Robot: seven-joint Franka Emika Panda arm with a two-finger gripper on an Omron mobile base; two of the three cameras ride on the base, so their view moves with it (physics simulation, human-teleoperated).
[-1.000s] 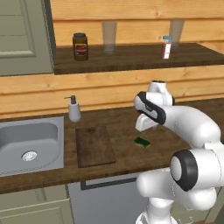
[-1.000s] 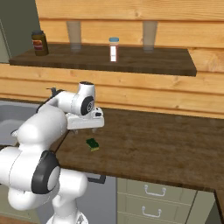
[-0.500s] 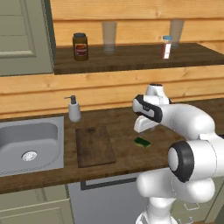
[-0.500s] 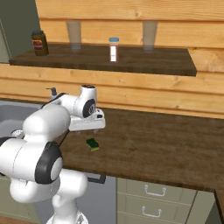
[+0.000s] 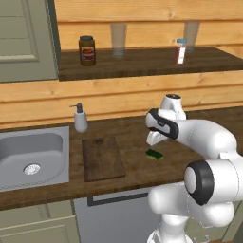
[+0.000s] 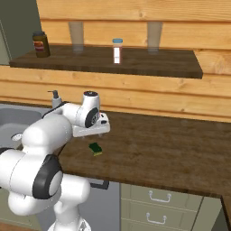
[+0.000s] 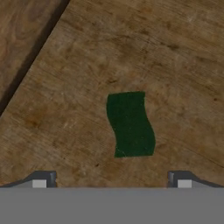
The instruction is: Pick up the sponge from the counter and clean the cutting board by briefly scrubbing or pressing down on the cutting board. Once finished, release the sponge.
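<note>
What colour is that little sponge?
Sponge: dark green top, yellow underside edge; top clearest in hand view.

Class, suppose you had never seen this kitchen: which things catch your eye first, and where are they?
The small dark green sponge lies alone on the dark brown wood-plank counter, with the open pincer hovering over it. Left of it lies the flat dark brown wooden cutting board, beside the steel sink.

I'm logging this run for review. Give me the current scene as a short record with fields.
sponge: lying flat on the counter, green side up, untouched
cutting board: on the counter between sink and sponge
claw: open, above the sponge, tips spread wider than it
soap dispenser: behind the board, by the sink
task stage: sponge not yet grasped
</note>
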